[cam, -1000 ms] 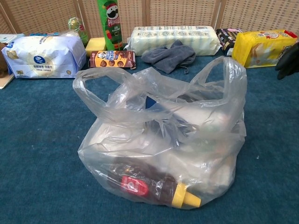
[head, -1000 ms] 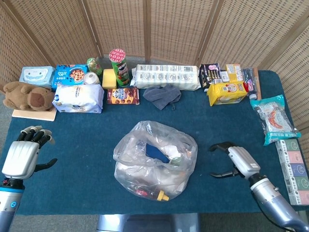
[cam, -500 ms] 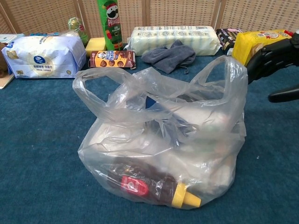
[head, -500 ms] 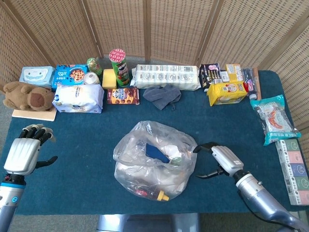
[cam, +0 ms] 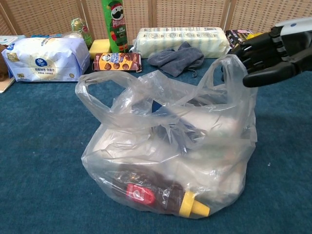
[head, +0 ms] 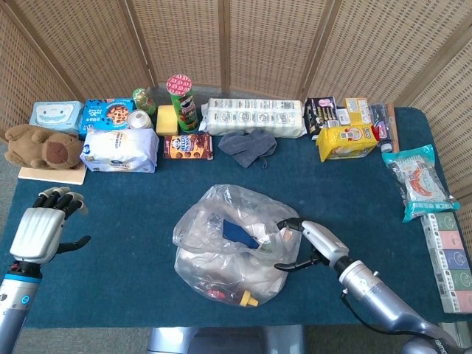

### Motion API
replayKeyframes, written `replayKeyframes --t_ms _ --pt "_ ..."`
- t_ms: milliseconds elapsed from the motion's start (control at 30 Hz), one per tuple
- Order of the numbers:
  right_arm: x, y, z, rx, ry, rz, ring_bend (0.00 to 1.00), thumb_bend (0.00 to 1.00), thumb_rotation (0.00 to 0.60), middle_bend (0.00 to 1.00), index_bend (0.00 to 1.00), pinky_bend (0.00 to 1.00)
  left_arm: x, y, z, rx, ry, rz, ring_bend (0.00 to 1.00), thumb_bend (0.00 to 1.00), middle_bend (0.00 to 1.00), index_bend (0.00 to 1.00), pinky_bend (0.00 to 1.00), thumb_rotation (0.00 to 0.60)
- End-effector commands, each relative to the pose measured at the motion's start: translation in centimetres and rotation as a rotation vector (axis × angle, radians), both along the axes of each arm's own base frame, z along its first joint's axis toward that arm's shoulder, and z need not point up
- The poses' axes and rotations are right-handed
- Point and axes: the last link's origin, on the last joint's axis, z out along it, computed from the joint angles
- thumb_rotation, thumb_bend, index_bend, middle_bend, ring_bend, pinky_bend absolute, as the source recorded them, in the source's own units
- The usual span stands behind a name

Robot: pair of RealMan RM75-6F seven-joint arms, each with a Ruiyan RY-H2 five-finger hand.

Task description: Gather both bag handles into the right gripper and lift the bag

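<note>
My right hand sits against the right side of the clear plastic bag mid-table, fingers spread around the right handle, gripping nothing. The left handle stands free. My left hand hovers open and empty near the table's left edge.

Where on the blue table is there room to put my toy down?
Bare cloth lies left of the plastic bag, toward the left hand, and between the bag and the gray cloth. The right hand crowds the bag's right side. The back row is packed with snacks.
</note>
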Motion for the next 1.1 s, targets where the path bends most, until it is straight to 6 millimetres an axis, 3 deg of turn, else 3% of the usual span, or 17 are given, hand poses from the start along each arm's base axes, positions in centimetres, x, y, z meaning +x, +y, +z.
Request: replayKeyframes --t_ms 33,367,800,1100 --pt "1.6 -0.2 0.0 0.059 -0.106 -0.049 0.16 0.10 0.440 0.28 0.33 0.08 -0.2 0.1 0.0 0.000 0.000 0.005 0.19 0.11 0.32 0.44 0.17 0.472" --pt "3.1 0.0 0.7 0.223 -0.256 -0.155 0.20 0.11 0.439 0.33 0.37 0.08 -0.4 0.4 -0.3 -0.007 -0.003 0.009 0.19 0.11 0.32 0.44 0.17 0.470" --pt "-0.3 -1.0 0.0 -0.004 -0.086 -0.051 0.20 0.10 0.437 0.32 0.37 0.08 1.0 1.0 -0.1 0.004 0.015 -0.053 0.19 0.11 0.32 0.44 0.17 0.476" --pt "-0.2 -0.3 -1.3 -0.027 -0.051 -0.033 0.18 0.09 0.435 0.31 0.36 0.07 1.1 1.0 -0.2 0.000 0.015 -0.049 0.19 0.11 0.32 0.44 0.17 0.473"
